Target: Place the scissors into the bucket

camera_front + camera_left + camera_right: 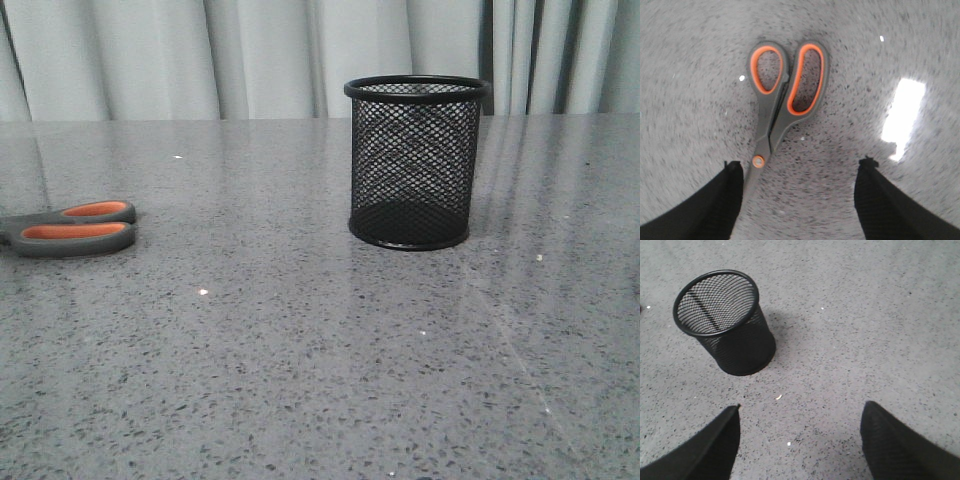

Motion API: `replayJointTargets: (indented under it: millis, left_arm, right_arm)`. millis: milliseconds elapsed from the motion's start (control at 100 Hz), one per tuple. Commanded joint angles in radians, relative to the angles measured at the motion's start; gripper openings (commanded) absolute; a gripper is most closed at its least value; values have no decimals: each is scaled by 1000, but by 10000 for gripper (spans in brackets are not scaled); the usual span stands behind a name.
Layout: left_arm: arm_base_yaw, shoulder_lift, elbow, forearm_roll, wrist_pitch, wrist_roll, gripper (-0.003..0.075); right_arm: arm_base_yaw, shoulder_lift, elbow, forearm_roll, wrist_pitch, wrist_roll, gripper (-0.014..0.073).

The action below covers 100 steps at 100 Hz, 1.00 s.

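The scissors (pixel 75 228), dark grey with orange-lined loops, lie flat at the table's far left, blades cut off by the frame edge. In the left wrist view the scissors (pixel 782 95) lie just ahead of my left gripper (pixel 799 162), which is open and above the table; the orange pivot sits close to one finger (pixel 715 205), and the blades run under it. The bucket (pixel 414 162), a black wire-mesh cup, stands upright and empty at centre right. In the right wrist view the bucket (pixel 727 322) is ahead and to the side of my open, empty right gripper (pixel 800 407).
The grey speckled tabletop (pixel 300 360) stretches to a pale curtain (pixel 260 55) at the back. A bright light reflection (pixel 902 117) shows on the surface near the left gripper. Small white specks lie on the table.
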Motion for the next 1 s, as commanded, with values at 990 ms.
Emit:
replayJointTargets:
  millis: [990]
  left_arm:
    - [-28, 338, -132, 24, -18, 229, 440]
  right_arm:
    - [47, 3, -36, 4, -40, -20, 456]
